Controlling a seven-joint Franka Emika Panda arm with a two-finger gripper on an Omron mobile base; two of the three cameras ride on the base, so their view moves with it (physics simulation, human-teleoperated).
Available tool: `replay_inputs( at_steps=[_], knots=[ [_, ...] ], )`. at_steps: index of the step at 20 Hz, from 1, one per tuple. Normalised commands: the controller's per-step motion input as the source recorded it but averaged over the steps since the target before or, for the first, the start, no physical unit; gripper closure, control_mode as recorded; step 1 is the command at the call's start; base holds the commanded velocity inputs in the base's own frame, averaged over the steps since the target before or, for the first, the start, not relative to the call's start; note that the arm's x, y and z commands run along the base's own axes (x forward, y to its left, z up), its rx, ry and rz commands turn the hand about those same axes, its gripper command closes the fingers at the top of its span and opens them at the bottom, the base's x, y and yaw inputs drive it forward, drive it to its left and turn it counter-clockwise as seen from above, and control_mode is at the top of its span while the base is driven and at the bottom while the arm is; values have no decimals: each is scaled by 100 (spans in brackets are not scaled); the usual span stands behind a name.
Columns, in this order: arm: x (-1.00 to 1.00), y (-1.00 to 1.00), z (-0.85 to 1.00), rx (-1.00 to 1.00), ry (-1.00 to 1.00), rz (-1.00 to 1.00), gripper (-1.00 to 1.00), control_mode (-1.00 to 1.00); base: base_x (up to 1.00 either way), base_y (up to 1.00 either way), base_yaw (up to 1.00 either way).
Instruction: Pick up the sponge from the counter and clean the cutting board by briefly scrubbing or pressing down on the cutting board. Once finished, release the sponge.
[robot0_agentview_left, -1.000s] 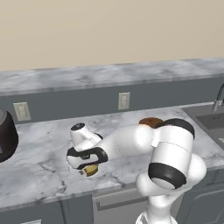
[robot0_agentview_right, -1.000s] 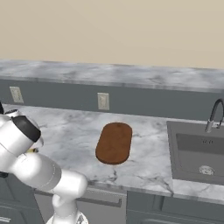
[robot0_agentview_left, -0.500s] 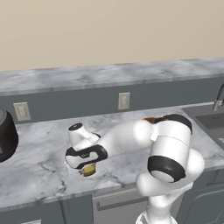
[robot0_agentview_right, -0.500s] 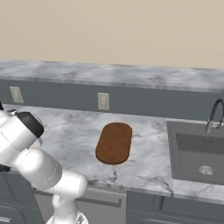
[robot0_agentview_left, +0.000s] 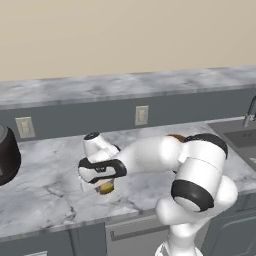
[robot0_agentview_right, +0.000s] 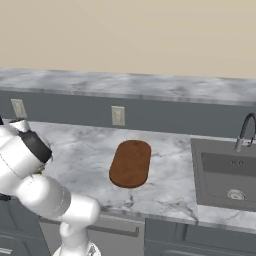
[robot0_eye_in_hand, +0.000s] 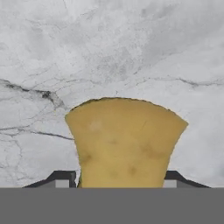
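Gripping sponge (robot0_eye_in_hand: 126, 142) (on counter (robot0_eye_in_hand: 131, 48))

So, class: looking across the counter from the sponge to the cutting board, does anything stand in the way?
Nothing visible does. The sponge sits between the gripper tips; the bare marbled counter stretches to the cutting board, which has nothing on it.
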Motion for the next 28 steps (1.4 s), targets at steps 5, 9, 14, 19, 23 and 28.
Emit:
replay_inputs(
  at_steps=[5, 9, 14, 19, 23, 28],
  knots=[
    [-7, -92, 45, 8, -24, 3, 100, -100, 0, 0, 0],
    [-1, -85, 33, 5, -19, 5, 100, -100, 0, 0, 0],
    [2, -100, 10, 5, -12, 15, 100, -100, 0, 0, 0],
    [16, -100, 14, 10, -7, 27, 100, -100, 0, 0, 0],
    [21, -90, 10, 10, 0, 35, 100, -100, 0, 0, 0],
    [14, -74, 17, 2, 3, 29, 100, -100, 0, 0, 0]
  ],
)
